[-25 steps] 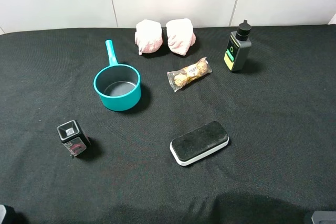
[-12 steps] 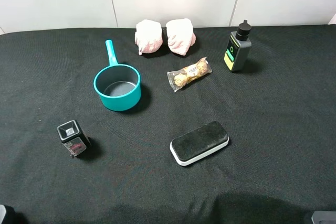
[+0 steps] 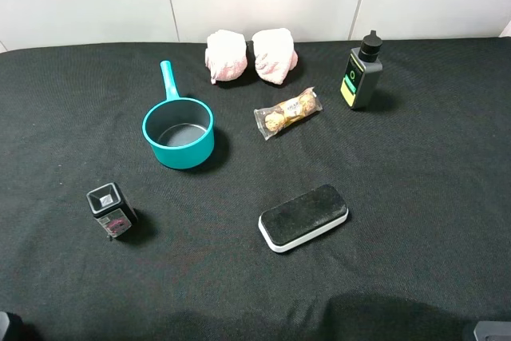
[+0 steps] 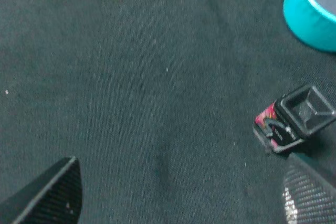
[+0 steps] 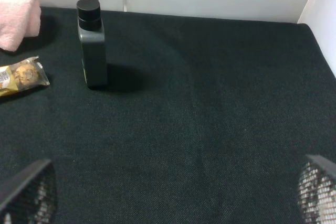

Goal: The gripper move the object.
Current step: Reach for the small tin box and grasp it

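Observation:
The object, a small black upright box (image 3: 109, 210) with red-pink side markings and a grey square top, stands on the black cloth at the front left. In the left wrist view the box (image 4: 293, 119) lies close to one finger of my left gripper (image 4: 178, 198), which is open and empty, its fingers wide apart above the cloth. My right gripper (image 5: 170, 192) is open and empty over bare cloth, well short of the black bottle (image 5: 92, 45). In the exterior high view only small dark bits of the arms show at the bottom corners.
A teal pot (image 3: 178, 129) stands behind the box. A black-and-white eraser block (image 3: 303, 217) lies at the front middle. A wrapped candy pack (image 3: 287, 113), two pink cloths (image 3: 251, 55) and the black bottle with a green-yellow label (image 3: 363, 73) lie further back.

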You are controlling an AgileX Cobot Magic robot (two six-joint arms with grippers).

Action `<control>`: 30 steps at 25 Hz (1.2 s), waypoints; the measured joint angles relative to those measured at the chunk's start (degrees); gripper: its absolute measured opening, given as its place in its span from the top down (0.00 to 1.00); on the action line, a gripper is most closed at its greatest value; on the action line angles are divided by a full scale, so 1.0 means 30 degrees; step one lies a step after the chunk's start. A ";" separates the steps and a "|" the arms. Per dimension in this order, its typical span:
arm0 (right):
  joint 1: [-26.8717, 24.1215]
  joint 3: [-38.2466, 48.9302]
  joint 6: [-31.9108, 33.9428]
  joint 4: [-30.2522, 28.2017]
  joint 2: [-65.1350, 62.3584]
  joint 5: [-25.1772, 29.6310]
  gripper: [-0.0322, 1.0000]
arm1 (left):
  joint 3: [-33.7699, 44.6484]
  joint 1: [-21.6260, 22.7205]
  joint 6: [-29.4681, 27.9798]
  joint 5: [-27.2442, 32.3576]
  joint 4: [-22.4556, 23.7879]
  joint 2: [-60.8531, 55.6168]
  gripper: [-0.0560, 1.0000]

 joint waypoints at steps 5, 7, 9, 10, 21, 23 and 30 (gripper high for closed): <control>0.0000 0.0000 0.0000 0.0000 0.0000 0.0000 0.30 | 0.0000 0.0000 0.0017 -0.0087 0.0009 0.2584 0.23; 0.0000 0.0000 0.0000 0.0000 0.0000 0.0000 0.30 | 0.0000 0.0000 0.0049 -0.0094 0.0009 0.3658 0.23; 0.0000 0.0000 0.0000 0.0000 0.0000 0.0000 0.30 | 0.0000 0.0000 0.0125 -0.0110 -0.0006 0.4737 0.23; 0.0000 0.0000 0.0000 0.0000 0.0000 0.0000 0.30 | 0.0000 0.0000 0.0148 -0.0132 -0.0006 0.5177 0.23; 0.0000 0.0000 0.0000 0.0000 0.0000 0.0000 0.30 | -0.1114 0.0000 0.0165 -0.0303 -0.0277 0.9821 0.23; 0.0000 0.0000 0.0000 0.0000 0.0000 0.0000 0.30 | -0.1576 0.0000 0.0165 -0.0320 -0.0531 1.0404 0.23; 0.0000 0.0000 0.0000 0.0000 0.0000 0.0000 0.30 | -0.2205 0.0000 0.0165 -0.0582 -0.1161 1.2344 0.23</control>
